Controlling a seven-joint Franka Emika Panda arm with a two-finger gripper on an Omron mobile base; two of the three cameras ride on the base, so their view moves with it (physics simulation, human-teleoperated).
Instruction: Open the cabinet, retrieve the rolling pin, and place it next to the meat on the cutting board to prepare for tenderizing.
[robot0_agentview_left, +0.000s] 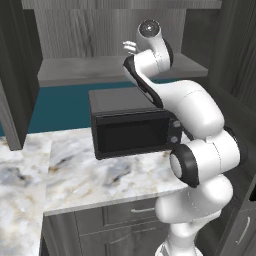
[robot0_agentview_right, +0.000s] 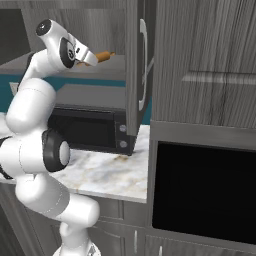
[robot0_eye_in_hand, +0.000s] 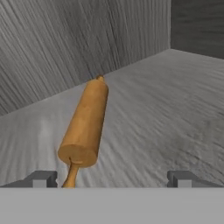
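Grey wood-grain surfaces fill this rendered kitchen, and the cabinet (robot0_agentview_right: 137, 65) above the microwave (robot0_agentview_left: 135, 125) stands open, its door swung out edge-on with a slim silver handle showing. On the grey shelf (robot0_eye_in_hand: 166, 109) inside that cabinet lies the rolling pin (robot0_eye_in_hand: 85, 124), an orange-tan wooden cylinder with a thin handle at each end, resting flat near the back wall and pointing away from the hand camera. The gripper (robot0_eye_in_hand: 111, 178) hovers just in front of it with its 2 jaws spread wide apart and nothing between them; the near handle of the pin sits just beside the left fingertip (robot0_eye_in_hand: 41, 178), so the pin is off to one side of the gap and not centred. Judged by its look, the pin is stiff, solid wood, light enough for one grip, smooth and round, so it could roll on the shelf if nudged; the thick middle of the barrel seems the safest place to take hold, with the jaws across its width. From the right base camera, the pin's tip pokes out past the hand above the microwave. Below the microwave runs a pale marbled counter (robot0_agentview_left: 100, 175) with grey drawers (robot0_agentview_left: 135, 212) under it. No brand, label or readable writing is visible anywhere.
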